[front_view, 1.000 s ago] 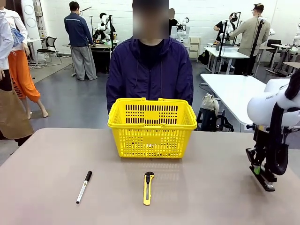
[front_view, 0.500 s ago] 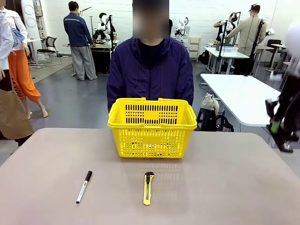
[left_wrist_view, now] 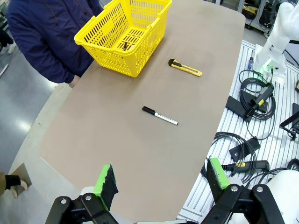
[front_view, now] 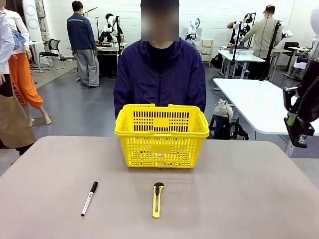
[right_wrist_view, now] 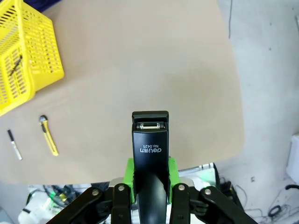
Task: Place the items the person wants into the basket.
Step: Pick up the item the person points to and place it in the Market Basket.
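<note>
The right end effector [right_wrist_view: 149, 186], at the frame's bottom, is clamped on the stapler [right_wrist_view: 150, 154]; a weak grip could drop it before the basket [right_wrist_view: 23, 60].

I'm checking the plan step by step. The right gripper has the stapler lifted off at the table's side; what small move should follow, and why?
Probably carry it toward the basket. The right gripper is shut on the stapler and hangs high at the table's right edge, well away from the basket, which stands open-topped at the far middle in front of the person. So it likely needs to swing in above the rim before letting go.
</note>
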Controlling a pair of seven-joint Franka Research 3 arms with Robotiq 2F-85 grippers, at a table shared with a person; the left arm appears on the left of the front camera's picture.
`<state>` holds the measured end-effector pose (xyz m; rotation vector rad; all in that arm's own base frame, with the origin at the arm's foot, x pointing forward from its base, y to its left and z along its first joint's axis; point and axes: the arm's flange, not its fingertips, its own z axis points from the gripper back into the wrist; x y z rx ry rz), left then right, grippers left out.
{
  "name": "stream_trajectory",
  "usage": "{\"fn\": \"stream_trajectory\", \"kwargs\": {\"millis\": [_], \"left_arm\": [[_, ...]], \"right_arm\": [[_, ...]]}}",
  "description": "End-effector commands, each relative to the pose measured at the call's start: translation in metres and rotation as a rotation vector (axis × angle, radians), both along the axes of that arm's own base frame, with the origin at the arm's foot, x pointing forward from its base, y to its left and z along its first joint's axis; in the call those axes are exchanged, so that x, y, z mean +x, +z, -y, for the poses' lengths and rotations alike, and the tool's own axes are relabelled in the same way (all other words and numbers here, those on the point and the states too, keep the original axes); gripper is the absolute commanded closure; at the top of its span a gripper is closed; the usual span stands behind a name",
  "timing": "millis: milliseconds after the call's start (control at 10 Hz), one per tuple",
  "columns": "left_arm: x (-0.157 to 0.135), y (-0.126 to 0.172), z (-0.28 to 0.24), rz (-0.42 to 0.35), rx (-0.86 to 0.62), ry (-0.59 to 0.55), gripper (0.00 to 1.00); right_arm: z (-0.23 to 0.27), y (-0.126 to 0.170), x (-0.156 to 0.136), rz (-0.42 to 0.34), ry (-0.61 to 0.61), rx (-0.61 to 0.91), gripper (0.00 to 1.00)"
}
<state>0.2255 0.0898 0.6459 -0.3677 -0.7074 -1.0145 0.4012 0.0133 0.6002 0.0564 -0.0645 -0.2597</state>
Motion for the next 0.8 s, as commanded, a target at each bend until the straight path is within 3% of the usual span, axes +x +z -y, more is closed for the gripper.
{"fn": "stream_trajectory", "kwargs": {"millis": [0,700], "left_arm": [[-0.0007,0.0019,-0.0007,-0.002,-0.012,-0.010,0.00],[-0.0007,0.0019,-0.0007,-0.002,-0.012,-0.010,0.00]], "right_arm": [[-0.0027,0.0073,-0.0051,0.018,0.015,-0.005,0.70],[-0.0027,0.0073,-0.0051,0.018,0.015,-0.005,0.70]]}}
